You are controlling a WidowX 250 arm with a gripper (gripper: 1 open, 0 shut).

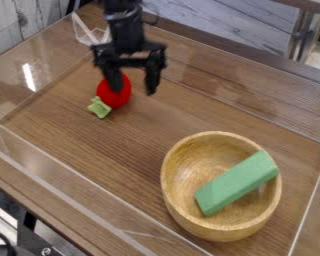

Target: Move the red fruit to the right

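The red fruit (115,93) lies on the wooden table, small and bright red, with its green leafy end (101,110) pointing down-left. My gripper (133,80) hangs just above and to the right of it, pointing down, its two black fingers spread wide and nothing between them. One finger (111,78) stands over the fruit's top edge; the fruit rests free on the table.
A wooden bowl (180,175) at the lower right holds a green rectangular block (236,183). Clear plastic walls (29,50) ring the table. Bare wood stretches between the fruit and the bowl.
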